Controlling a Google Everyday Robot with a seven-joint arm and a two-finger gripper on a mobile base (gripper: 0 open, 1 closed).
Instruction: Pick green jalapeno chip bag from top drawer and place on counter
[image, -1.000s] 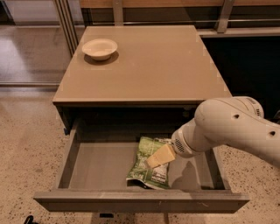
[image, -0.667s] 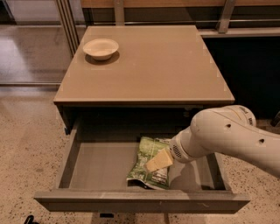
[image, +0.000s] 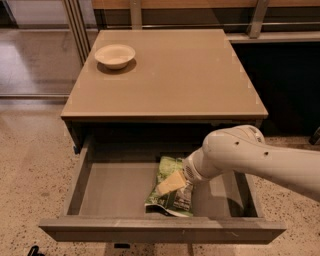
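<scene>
One top drawer (image: 112, 192) stands pulled fully out from under the counter (image: 175, 75), and the green jalapeno chip bag (image: 176, 202) lies on the drawer floor, toward 5 o'clock from its middle, with its lower end close to the front panel. The bag is crinkly, green with pale patterning; its print is too small to read.

The gripper (image: 171, 183) sits down inside the drawer, right above the bag, with a tan, wedge-shaped part over the foil. Whether it is apart, together or clamped on the bag cannot be told. The smooth white arm (image: 250, 157) enters from 3 o'clock and crosses over the drawer's right wall.

Bare grey drawer floor lies open toward 9 o'clock of the bag. The counter is a flat, slightly glossy tan square with a thin edge; a white bowl (image: 115, 55) sits at its 10 o'clock corner. Speckled terrazzo floor (image: 30, 165) lies to the left.
</scene>
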